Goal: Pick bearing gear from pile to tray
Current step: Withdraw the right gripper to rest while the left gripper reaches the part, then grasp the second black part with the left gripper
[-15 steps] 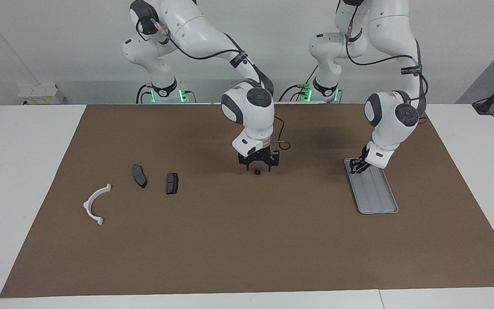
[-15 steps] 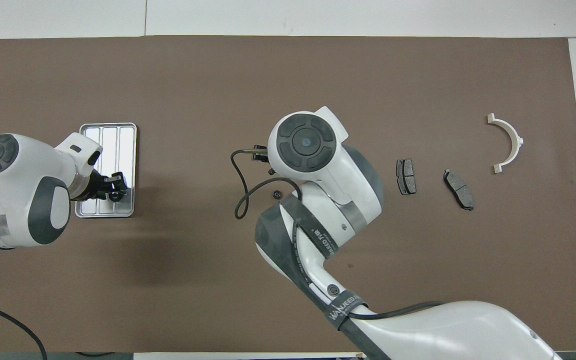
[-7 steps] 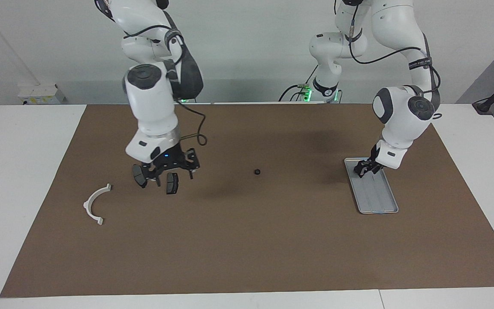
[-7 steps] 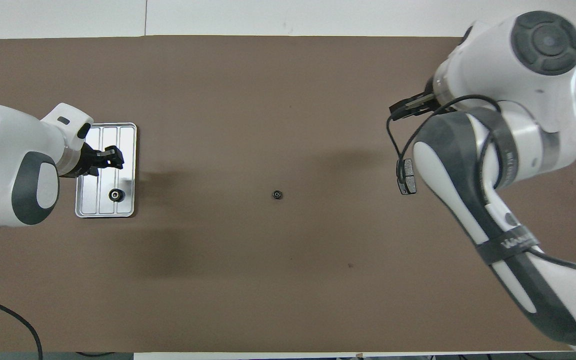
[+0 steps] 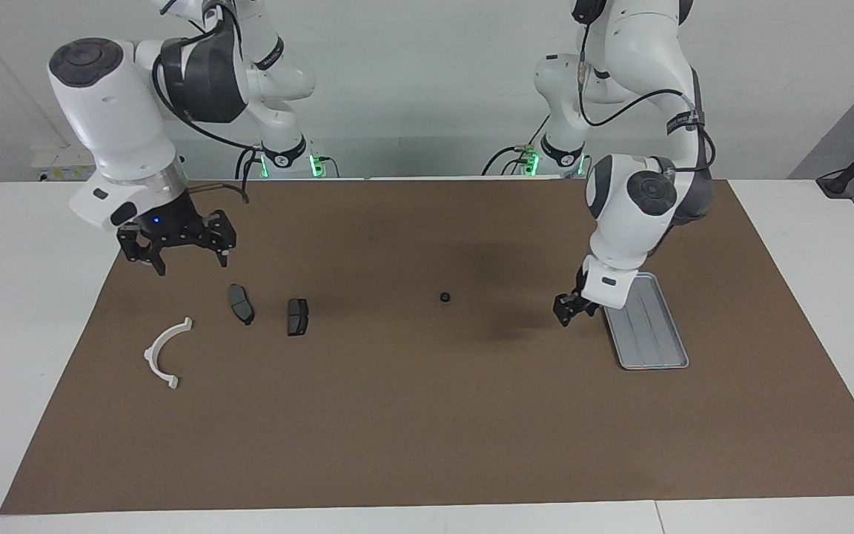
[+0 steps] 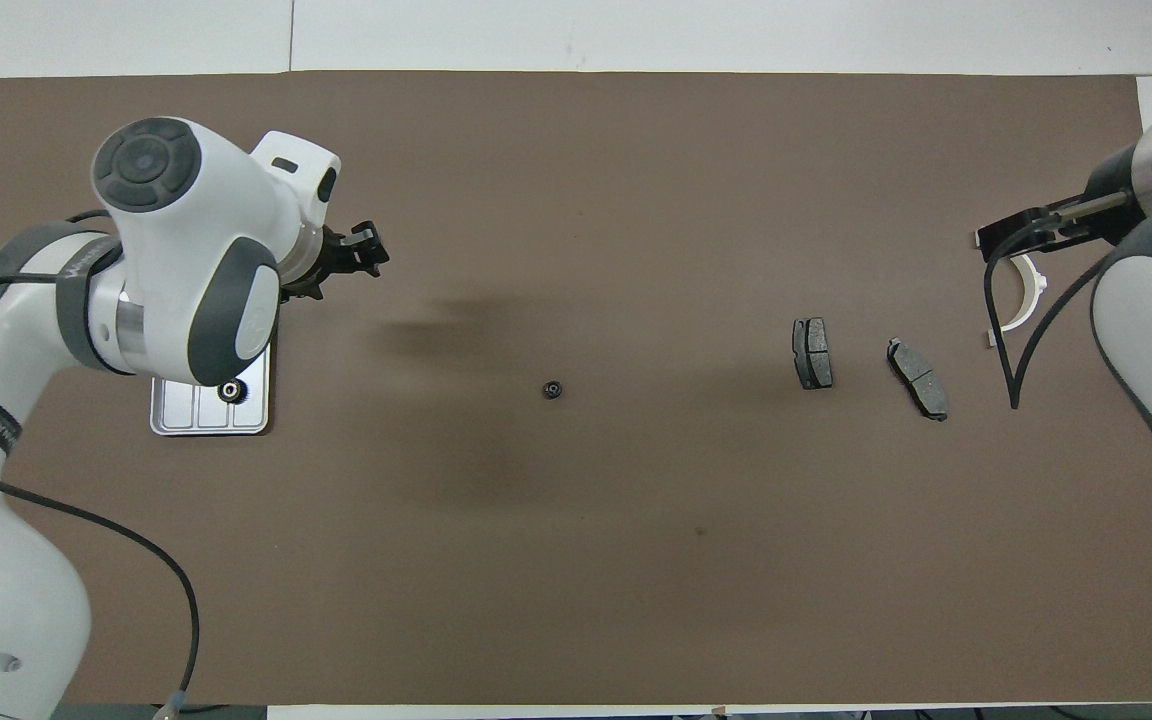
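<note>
Brown matting covered most of the white bench where I stood watching. The right gripper hung in the air over the right arm's end of the mat with its fingers spread wide and nothing between them. On the mat beneath and near it lay the rest of the pile: two dark brake pads side by side but apart, and a white arc bracket lying farther from the robots, toward the bench's edge.

The left gripper was low over bare mat just beside the tray. It was partly open, and I saw nothing in it. One bearing gear sat in the tray, at the corner nearer the robots, in plain view beside the left arm's wrist from overhead. A second small black round piece lay alone on the mat around the middle, between the tray and the pads, well apart from both.
</note>
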Controlling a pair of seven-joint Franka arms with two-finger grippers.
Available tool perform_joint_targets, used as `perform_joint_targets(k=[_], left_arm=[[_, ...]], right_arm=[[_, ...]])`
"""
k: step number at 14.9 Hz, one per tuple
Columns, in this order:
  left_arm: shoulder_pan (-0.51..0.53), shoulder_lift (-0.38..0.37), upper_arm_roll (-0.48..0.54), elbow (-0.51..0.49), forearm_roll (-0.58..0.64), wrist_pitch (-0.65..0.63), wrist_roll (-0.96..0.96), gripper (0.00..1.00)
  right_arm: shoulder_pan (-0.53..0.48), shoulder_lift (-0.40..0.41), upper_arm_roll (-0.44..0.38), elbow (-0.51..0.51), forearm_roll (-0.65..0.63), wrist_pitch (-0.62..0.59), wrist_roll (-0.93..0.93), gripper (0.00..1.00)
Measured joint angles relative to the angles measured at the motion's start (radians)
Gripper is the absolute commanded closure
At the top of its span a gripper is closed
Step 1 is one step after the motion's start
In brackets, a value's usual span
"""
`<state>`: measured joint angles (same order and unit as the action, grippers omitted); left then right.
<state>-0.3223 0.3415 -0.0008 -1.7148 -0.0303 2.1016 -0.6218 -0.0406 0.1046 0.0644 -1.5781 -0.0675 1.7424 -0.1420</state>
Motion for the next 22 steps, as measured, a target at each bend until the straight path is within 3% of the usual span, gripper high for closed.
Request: perform_joint_targets(k=[5,8,11,17,22], left_arm=[[-0.153,0.152,-0.001,0.192,-0.001,-0.046,-0.169,0.13],[-0.219,0.192,-0.001,0.238,-0.002,-0.088,-0.246,0.09],[-0.273,0.192,0.000,0.201,-0.001,-0.067,-0.307,0.07],[-0.335,0.149,0.000,0.024,-0.001,-0.022,-0.353,0.06],[-0.350,0.112,-0.001,-0.031,-0.001,0.041,-0.472,0.13]], right_arm=[[-0.029,-0.031,0.001,-0.027,0.000,-0.062,0.084,0.00],[-0.029,-0.038,0.001,-0.027,0.000,-0.098,0.107,0.00],[-0.030,-0.063,0.001,-0.026,0.000,-0.120,0.111,0.00],[-0.058,-0.078,0.000,-0.019,0.016,-0.122,0.111,0.00],[-0.064,-0.105,-0.001,-0.024,0.024,-0.164,0.112,0.00]])
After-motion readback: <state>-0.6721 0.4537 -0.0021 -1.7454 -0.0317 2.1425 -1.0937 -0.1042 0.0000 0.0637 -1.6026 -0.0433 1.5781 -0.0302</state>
